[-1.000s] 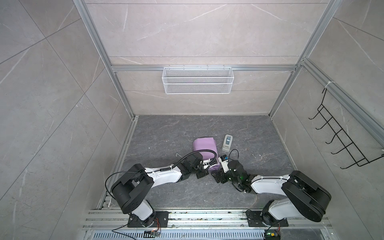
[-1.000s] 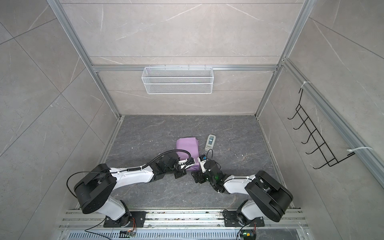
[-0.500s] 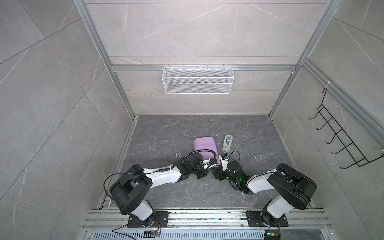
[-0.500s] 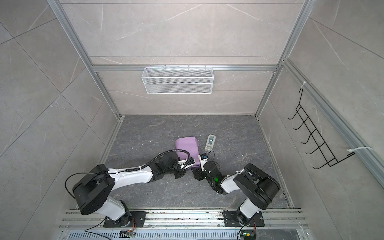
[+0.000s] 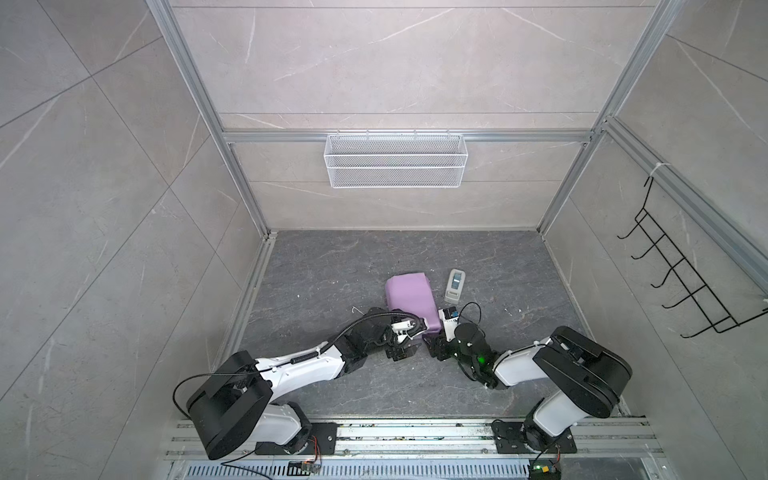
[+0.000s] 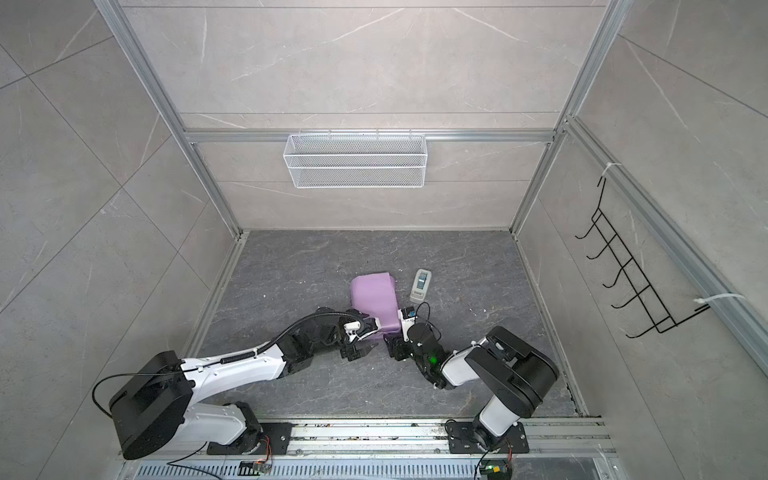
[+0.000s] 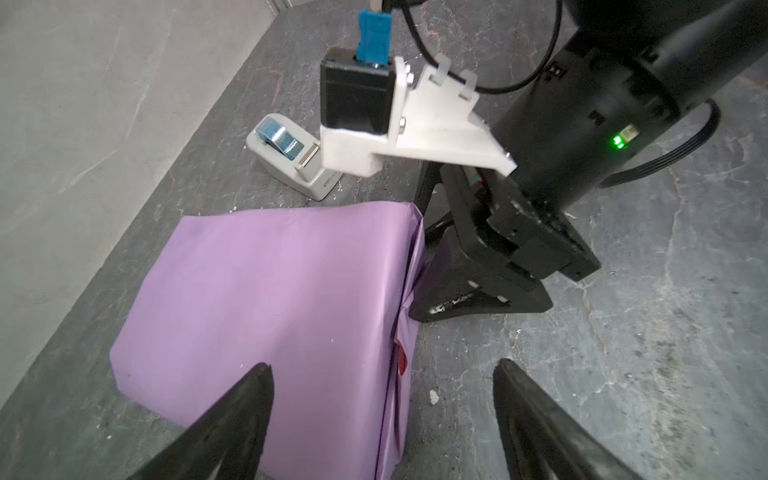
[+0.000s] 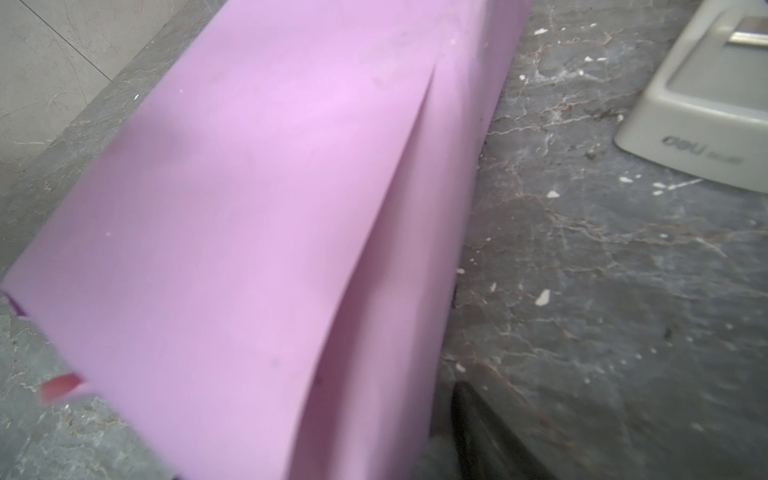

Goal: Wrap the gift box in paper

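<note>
Since a second ago the left gripper (image 7: 382, 363) has let go and sprung wide. Its two dark fingers (image 7: 245, 407) now stand far apart with nothing between them, one tip over the top of the paper (image 7: 270, 291) and its mate over the bare floor (image 7: 623, 353). The right arm's elbow has also drawn in toward the middle.

The right gripper (image 5: 435, 347) faces the left one with its jaws parted at the folded end flaps. From where I stand I cannot tell whether they touch the sheet.

In both top views the two grippers meet at the parcel's near end, the left at its 7 o'clock and the right at its 5 o'clock. The paper, lilac side out, is folded into a box-shaped parcel lying flat about mid-floor. The gift box itself is out of sight under the wrap. A small red scrap (image 7: 402, 360) peeks from the end folds.

Just beside the parcel at its 2 o'clock, not touching it, stands the grey-white tape dispenser (image 5: 454, 286). At 12 o'clock a white wire basket (image 5: 395, 166) hangs on the back wall. At 3 o'clock a black hook rack (image 5: 683, 259) hangs on the side wall.
</note>
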Robot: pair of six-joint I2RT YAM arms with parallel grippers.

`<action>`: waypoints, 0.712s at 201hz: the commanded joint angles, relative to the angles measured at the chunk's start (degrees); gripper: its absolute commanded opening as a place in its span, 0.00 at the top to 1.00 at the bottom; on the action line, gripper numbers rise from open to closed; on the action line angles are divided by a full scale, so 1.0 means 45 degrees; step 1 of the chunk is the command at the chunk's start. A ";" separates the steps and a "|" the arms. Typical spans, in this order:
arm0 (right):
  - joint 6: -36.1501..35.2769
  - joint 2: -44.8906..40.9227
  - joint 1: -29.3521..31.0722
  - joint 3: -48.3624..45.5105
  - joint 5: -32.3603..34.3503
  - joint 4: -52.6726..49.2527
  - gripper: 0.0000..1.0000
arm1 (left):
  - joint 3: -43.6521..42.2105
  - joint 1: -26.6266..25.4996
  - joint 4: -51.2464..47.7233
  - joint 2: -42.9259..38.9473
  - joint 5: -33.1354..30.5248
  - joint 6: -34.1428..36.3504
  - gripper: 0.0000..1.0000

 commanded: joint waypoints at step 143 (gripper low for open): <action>0.0354 0.0327 0.0046 -0.0259 0.0279 0.0090 0.37 | 0.0044 0.0996 0.3797 0.2825 0.0453 0.3955 0.00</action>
